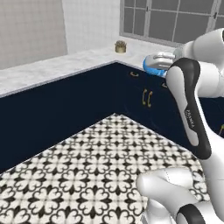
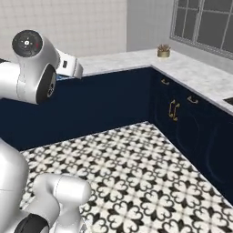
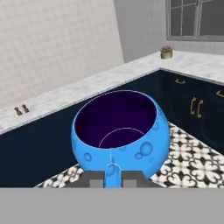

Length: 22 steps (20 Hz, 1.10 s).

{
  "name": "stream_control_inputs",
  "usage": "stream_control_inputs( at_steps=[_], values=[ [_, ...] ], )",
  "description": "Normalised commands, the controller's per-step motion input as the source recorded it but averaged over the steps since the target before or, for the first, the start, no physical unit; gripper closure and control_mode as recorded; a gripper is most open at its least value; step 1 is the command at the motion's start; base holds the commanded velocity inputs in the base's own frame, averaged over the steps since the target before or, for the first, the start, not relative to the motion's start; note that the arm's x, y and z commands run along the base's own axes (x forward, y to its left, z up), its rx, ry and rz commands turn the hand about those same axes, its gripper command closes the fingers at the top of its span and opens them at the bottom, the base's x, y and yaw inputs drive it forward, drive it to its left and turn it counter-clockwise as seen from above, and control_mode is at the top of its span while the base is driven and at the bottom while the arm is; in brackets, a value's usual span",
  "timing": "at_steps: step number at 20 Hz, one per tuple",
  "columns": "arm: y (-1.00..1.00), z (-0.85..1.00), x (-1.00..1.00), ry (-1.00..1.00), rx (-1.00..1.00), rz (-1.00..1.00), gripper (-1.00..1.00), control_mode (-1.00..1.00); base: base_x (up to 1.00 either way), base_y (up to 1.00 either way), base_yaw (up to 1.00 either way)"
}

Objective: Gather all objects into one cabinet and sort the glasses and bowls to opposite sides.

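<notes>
You see the gripper [image 3: 113, 178] holding the rounded bright blue bowl [image 3: 121, 131] above patterned floor [image 3: 192, 162], near the marble counter [image 3: 65, 94].

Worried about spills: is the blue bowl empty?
Empty: the hand view shows the blue bowl's bare dark inside, handle held by the end effector.

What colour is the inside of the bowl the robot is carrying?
Dark purple inside the bright blue bowl, clearest in the hand view.

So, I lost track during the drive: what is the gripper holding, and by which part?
The gripper holds the bright blue bowl, pinched by its handle.
</notes>
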Motion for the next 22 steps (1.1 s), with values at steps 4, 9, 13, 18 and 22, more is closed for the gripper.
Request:
stream_control_inputs(
  at_steps=[4,9,13,18,22],
  values=[
    [0.00,0.00,0.00,0.00,0.00,0.00,1.00,1.00,0.29,0.33,0.55],
    [0.00,0.00,0.00,0.00,0.00,0.00,1.00,1.00,0.26,0.33,0.54],
    [0.00,0.00,0.00,0.00,0.00,0.00,1.00,1.00,0.11,0.36,0.52],
    [0.00,0.00,0.00,0.00,0.00,0.00,1.00,1.00,0.04,0.23,0.48],
    [0.00,0.00,0.00,0.00,0.00,0.00,1.00,1.00,0.09,0.17,0.47]
  ],
)
